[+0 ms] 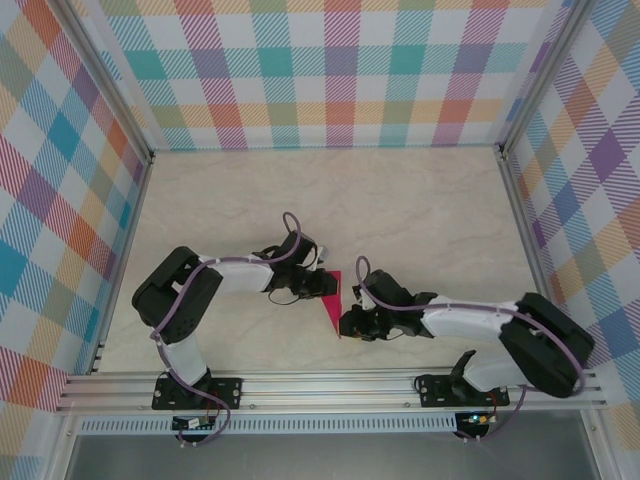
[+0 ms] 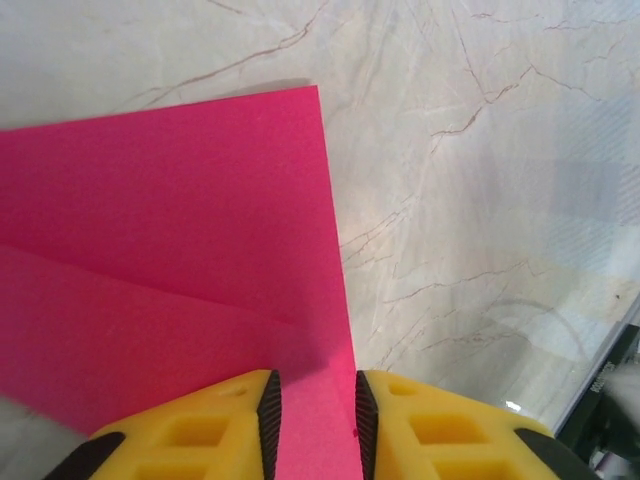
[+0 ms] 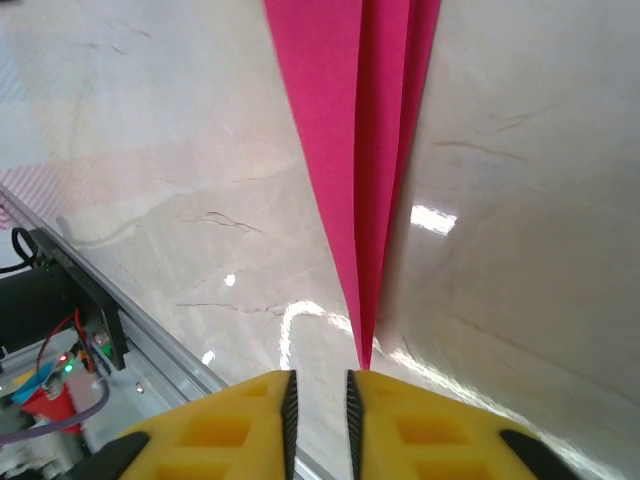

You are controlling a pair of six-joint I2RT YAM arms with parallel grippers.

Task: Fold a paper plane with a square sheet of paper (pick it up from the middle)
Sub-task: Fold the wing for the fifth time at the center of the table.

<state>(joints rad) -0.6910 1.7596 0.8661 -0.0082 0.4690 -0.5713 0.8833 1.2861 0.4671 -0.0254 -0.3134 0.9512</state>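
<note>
The magenta paper [image 1: 330, 298] lies on the marble table between my two grippers, folded into a narrow pointed plane shape with its tip toward the near edge. In the left wrist view its wide end [image 2: 180, 230] shows an overlapping fold, and its right edge strip runs flat under the gap of my left gripper [image 2: 318, 420], whose jaws stand a little apart. My left gripper [image 1: 320, 284] is at the paper's far end. My right gripper [image 1: 347, 322] is at the tip. There the pointed paper [image 3: 350, 120] ends just ahead of my right gripper [image 3: 319, 400], whose jaws are narrowly open and empty.
An aluminium rail [image 1: 330, 385] runs along the table's near edge, close behind the right gripper, with wiring beside the rail [image 3: 60, 330]. Plaid walls [image 1: 340, 70] close in the back and sides. Bare marble [image 1: 400, 200] stretches behind both arms.
</note>
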